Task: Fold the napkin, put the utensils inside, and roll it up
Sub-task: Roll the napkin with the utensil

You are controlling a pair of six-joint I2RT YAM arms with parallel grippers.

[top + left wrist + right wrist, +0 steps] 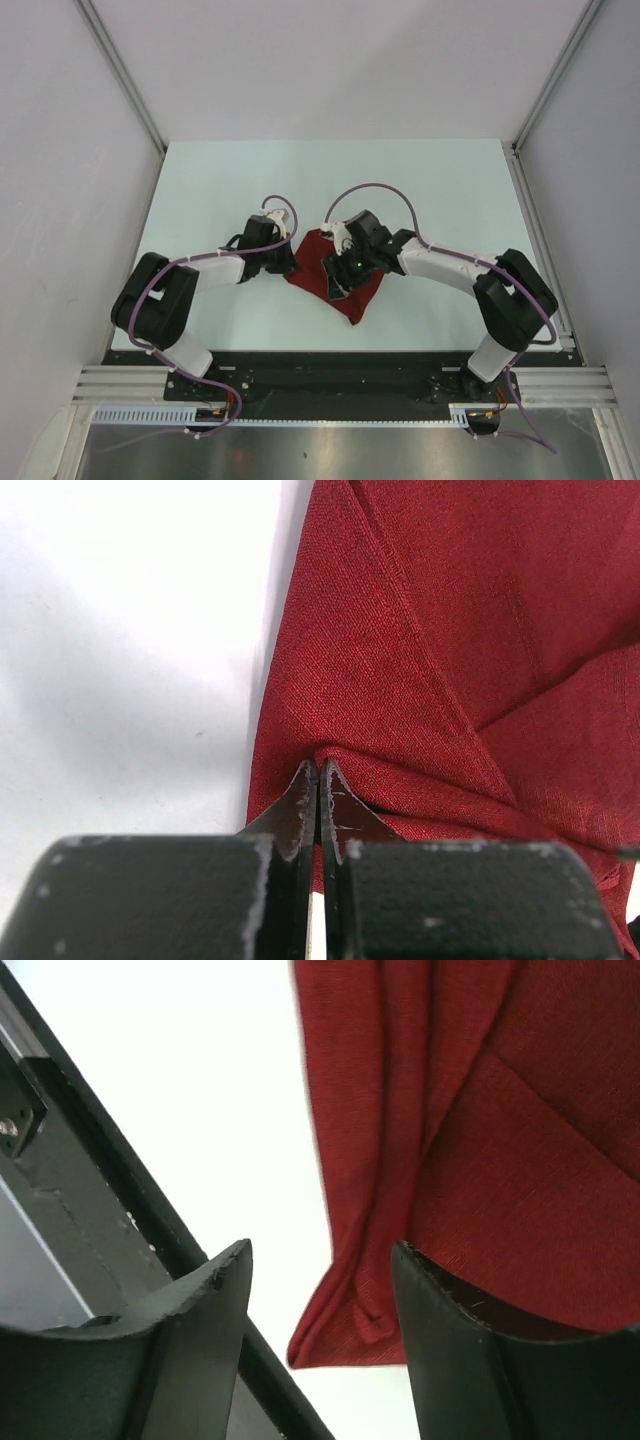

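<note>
The dark red napkin (350, 292) lies folded and creased near the table's front middle. It covers the middle and right of the left wrist view (440, 660) and shows in the right wrist view (500, 1160). My left gripper (290, 262) (319, 775) is shut, pinching a fold at the napkin's left edge. My right gripper (335, 278) (325, 1270) is open above the napkin's near corner, one finger (450, 1340) over the cloth, the other (200, 1310) over bare table. The fork is hidden or out of view.
The pale table (220, 190) is bounded by white walls and metal posts (130, 80). A black rail (330, 362) runs along the front edge, also seen in the right wrist view (90, 1180).
</note>
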